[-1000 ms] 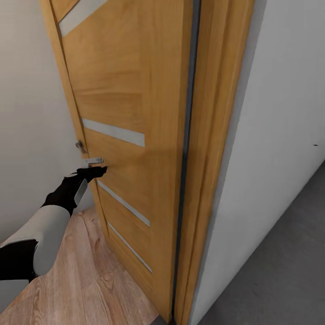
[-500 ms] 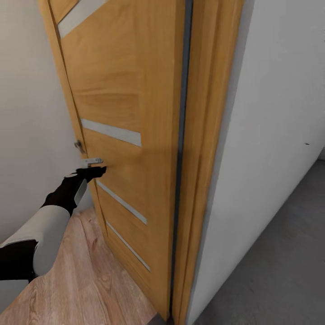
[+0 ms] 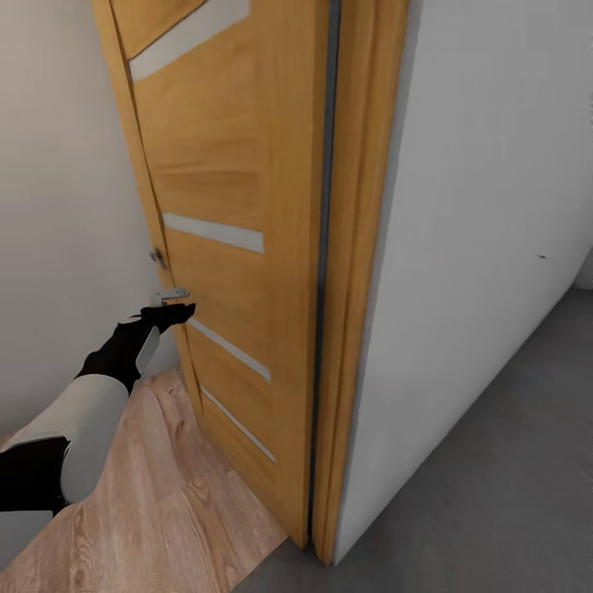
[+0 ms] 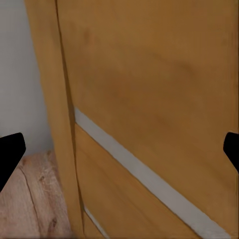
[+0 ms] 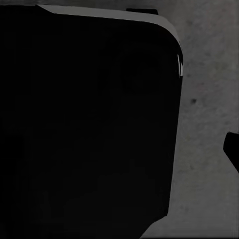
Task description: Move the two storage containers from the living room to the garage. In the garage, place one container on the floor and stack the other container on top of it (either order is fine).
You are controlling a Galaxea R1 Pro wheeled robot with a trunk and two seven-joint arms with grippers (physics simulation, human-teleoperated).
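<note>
The orange wooden door (image 3: 239, 247) has swung wider; left claw (image 3: 177, 311) still beside its handle (image 3: 170, 294).

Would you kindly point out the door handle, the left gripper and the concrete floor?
door handle (image 3: 170, 293), head view, on its silver lever.
left gripper (image 3: 183, 310), head view, at its fingertips.
concrete floor (image 3: 502, 494), head view, on bare grey surface.

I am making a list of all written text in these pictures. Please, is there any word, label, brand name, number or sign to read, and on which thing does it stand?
There is none to read.
The orange wooden door carries only plain frosted grey strips, no letters.
The small metal door handle, near the left gripper, shows no marking.
The white wall bears one tiny dark speck, too small to tell.
</note>
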